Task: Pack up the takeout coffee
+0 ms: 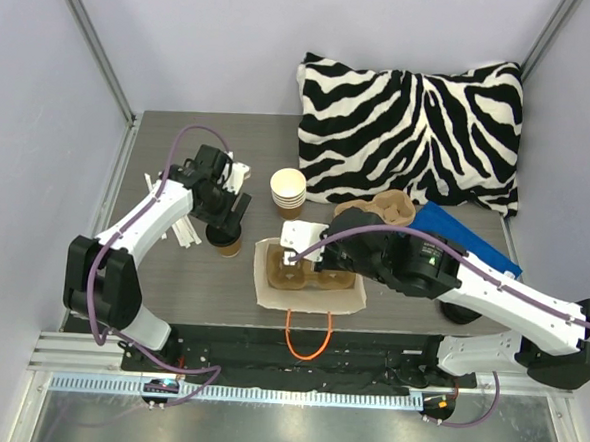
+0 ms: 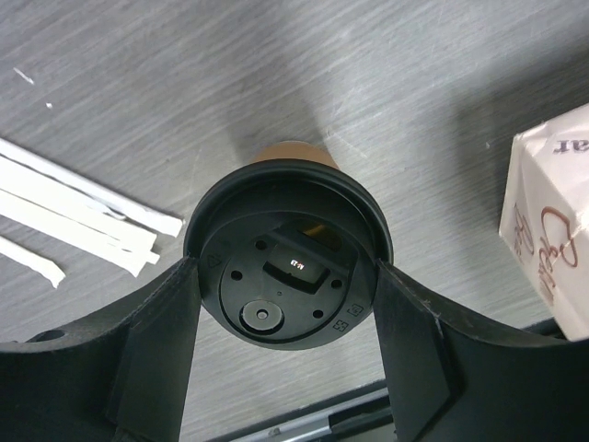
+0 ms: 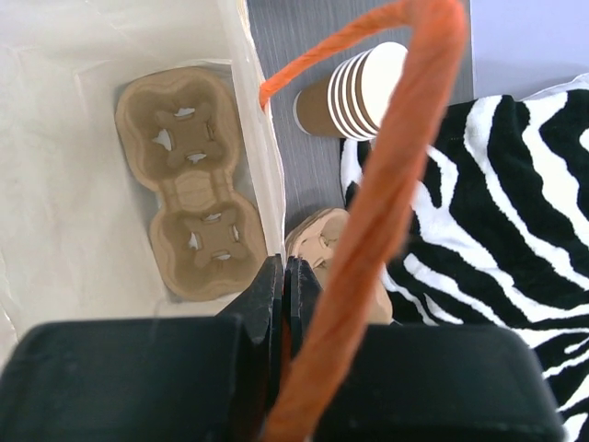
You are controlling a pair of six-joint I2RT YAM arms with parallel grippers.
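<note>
The takeout coffee (image 1: pixel 227 241), a brown paper cup with a black lid (image 2: pixel 287 260), stands on the grey table left of the bag. My left gripper (image 1: pixel 225 220) comes down over it, and its fingers (image 2: pixel 161 341) touch the lid on both sides (image 2: pixel 285 272). A white paper bag (image 1: pixel 271 292) with orange handles (image 1: pixel 308 340) lies open at the table's front, with a brown two-cup carrier (image 3: pixel 191 184) inside. My right gripper (image 1: pixel 301 249) is shut on the bag's far rim beside an orange handle (image 3: pixel 386 166), with its jaws pressed together (image 3: pixel 287 269).
A stack of lidless cream cups (image 1: pixel 288 193) stands behind the bag, also in the right wrist view (image 3: pixel 363 87). A second carrier (image 1: pixel 384 208) rests against a zebra pillow (image 1: pixel 411 118). White paper-wrapped sticks (image 2: pixel 83 207) lie left of the cup. A blue flat item (image 1: pixel 464 241) lies at the right.
</note>
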